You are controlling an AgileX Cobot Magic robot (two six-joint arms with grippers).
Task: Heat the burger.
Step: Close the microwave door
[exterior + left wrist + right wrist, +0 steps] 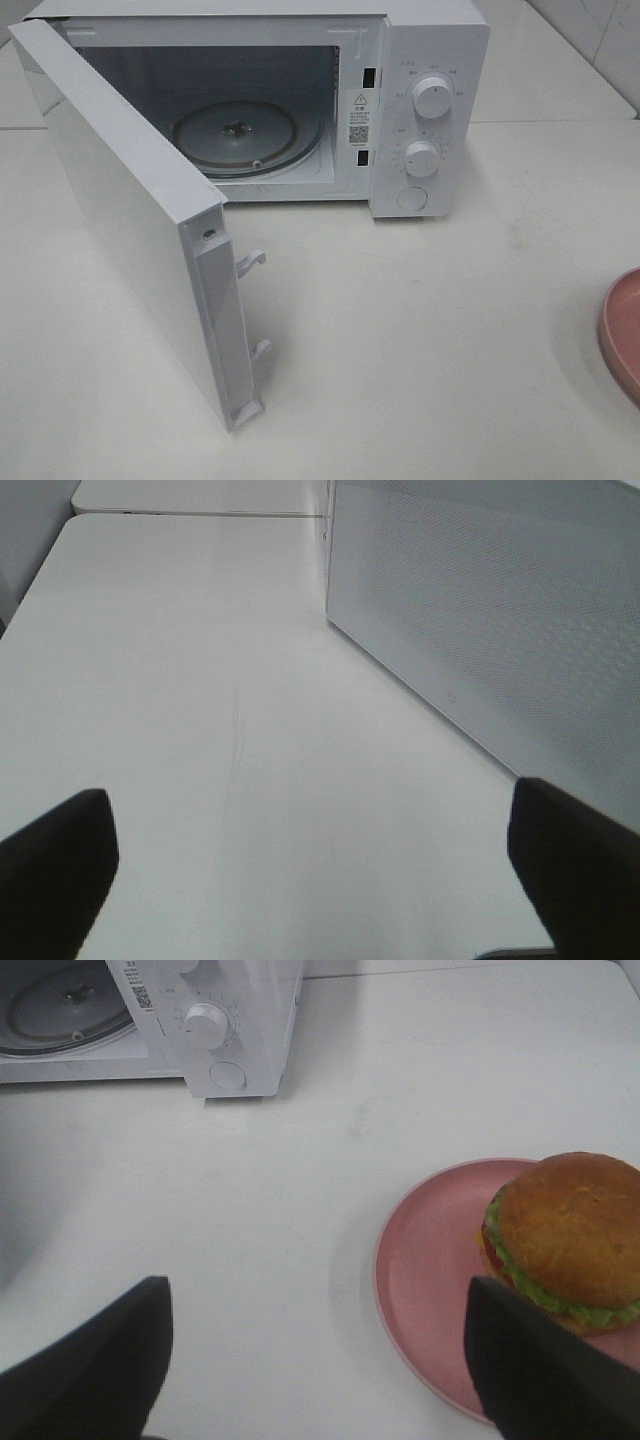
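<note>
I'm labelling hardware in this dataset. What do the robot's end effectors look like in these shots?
Only the fingers show: the left end effector and the right end effector each have two broad, matte black fingers with rounded tips. No cables, markings or arm links are visible.

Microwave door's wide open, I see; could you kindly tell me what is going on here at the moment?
Nothing is being held yet. The microwave stands with its door swung open and the glass turntable bare. The burger sits on a pink plate on the table, to the right of the microwave. The right pincer is open, facing the plate; the left pincer is open over bare table beside the door.
</note>
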